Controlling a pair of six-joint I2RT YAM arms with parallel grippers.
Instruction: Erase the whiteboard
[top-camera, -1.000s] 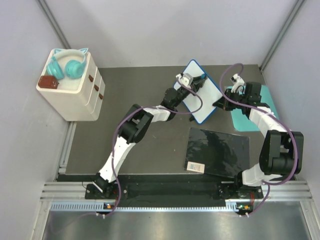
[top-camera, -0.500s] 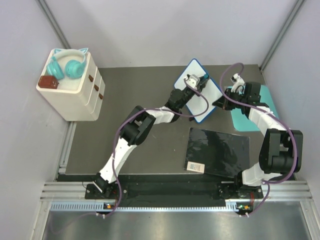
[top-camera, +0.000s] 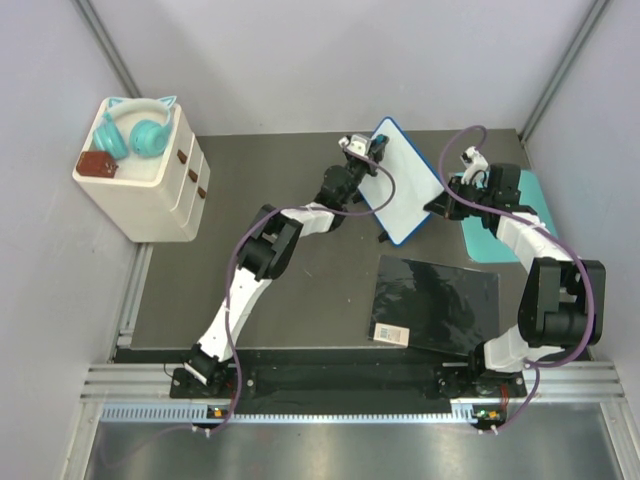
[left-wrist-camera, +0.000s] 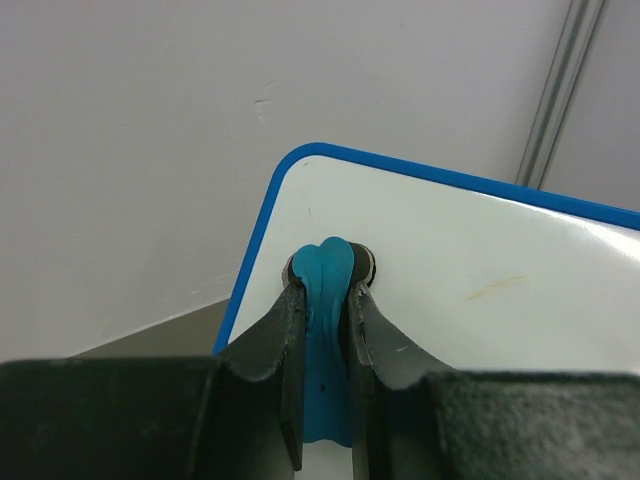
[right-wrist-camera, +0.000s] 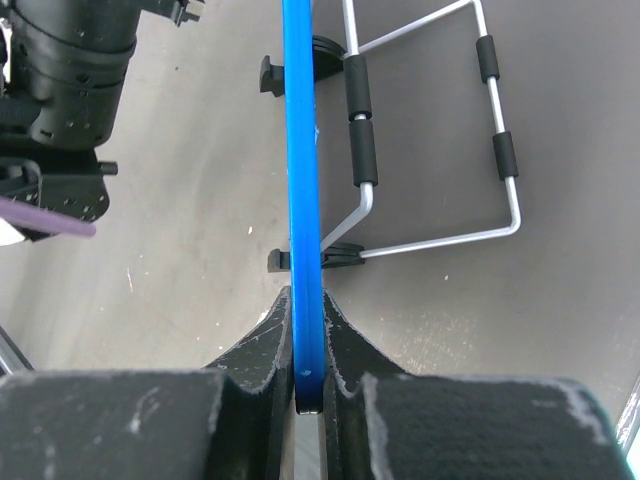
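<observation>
The whiteboard (top-camera: 405, 185), white with a thin blue rim, stands tilted at the back middle of the table. My left gripper (top-camera: 376, 150) is shut on a blue eraser cloth (left-wrist-camera: 325, 300) and presses it against the board's top left corner (left-wrist-camera: 450, 260); a faint yellowish mark shows to the right on the board. My right gripper (top-camera: 440, 205) is shut on the board's blue rim (right-wrist-camera: 303, 200), seen edge-on, with the wire stand (right-wrist-camera: 430, 150) and black feet behind it.
A glossy black sheet (top-camera: 435, 305) lies in front of the board. A teal mat (top-camera: 500, 215) lies under my right arm. A white drawer box (top-camera: 145, 180) with teal headphones (top-camera: 133, 130) stands at the left. Grey walls close the back and sides.
My left gripper has moved with the cloth from the middle of the board up and left to its top left corner. The right gripper has kept its hold.
</observation>
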